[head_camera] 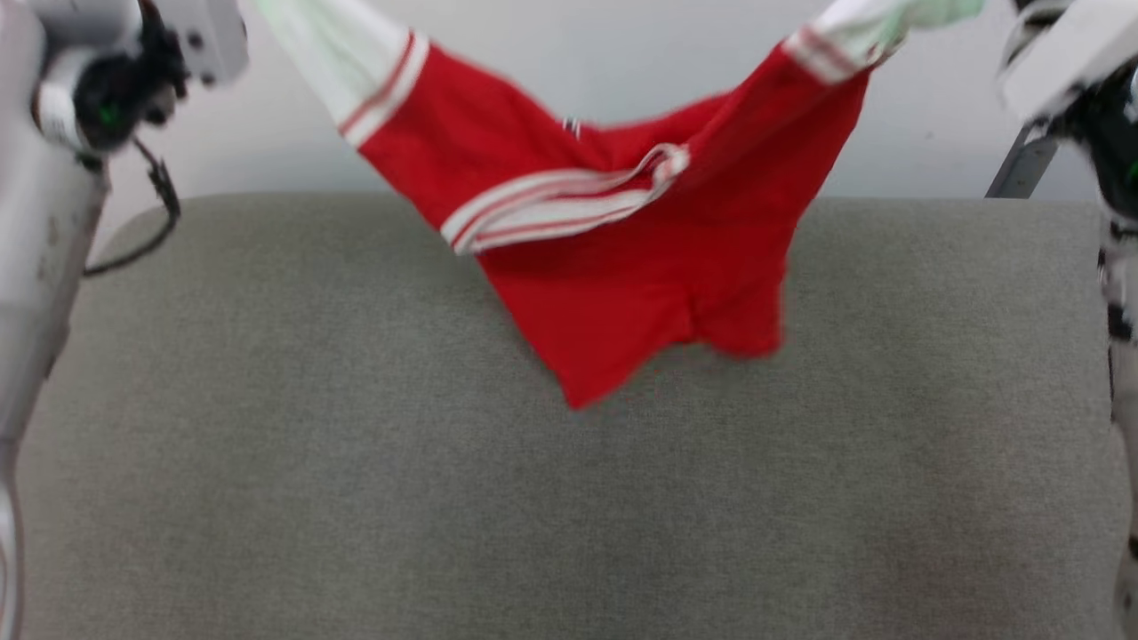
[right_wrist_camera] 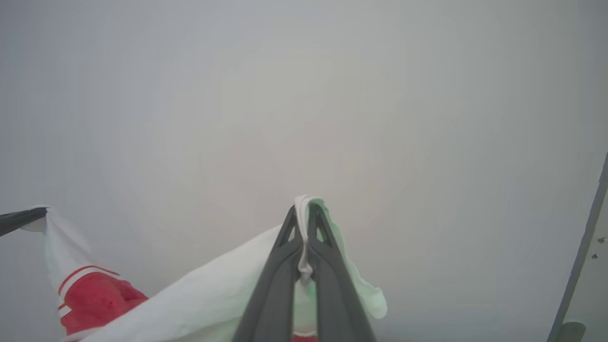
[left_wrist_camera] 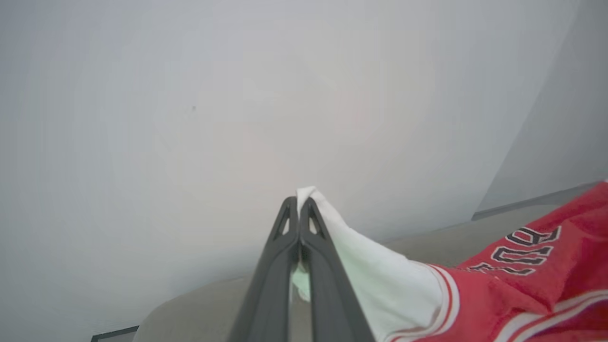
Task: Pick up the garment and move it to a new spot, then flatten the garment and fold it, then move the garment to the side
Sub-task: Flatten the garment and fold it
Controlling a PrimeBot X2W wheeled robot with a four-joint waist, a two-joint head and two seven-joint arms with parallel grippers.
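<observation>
Left end of the grey upholstered surface (head_camera: 356,462): pale left forearm (head_camera: 36,231) stands at this end, with its wrist housing above the far-left corner. A black cable (head_camera: 156,213) loops down from the housing.

Left gripper (left_wrist_camera: 298,203): fingers pressed together, clamped on the tip of a white sleeve (left_wrist_camera: 380,270). A bit of cloth pokes out past the tips, and more shows in the slit between the fingers lower down.

Garment (head_camera: 640,276): off the surface, strung by its two white sleeves between the grippers, above the surface's far edge. It sags in a V. The red body hangs to a point over the middle of the surface, towards the far side. Cannot tell whether that point touches the fabric; the edge is motion-blurred. Striped neck trim (head_camera: 560,209) runs across the sag. In the left wrist view, black white-outlined lettering (left_wrist_camera: 522,251) shows on the red.

Right gripper (right_wrist_camera: 304,211): fingers together, pinching bunched white cloth of the other sleeve (right_wrist_camera: 213,294), which drapes down both sides of them.

Right end of the surface: right arm (head_camera: 1067,71) above the far-right corner, blurred. A grey metal strut (head_camera: 1022,164) leans beyond the far edge. Pale wall (head_camera: 622,71) behind the surface.
</observation>
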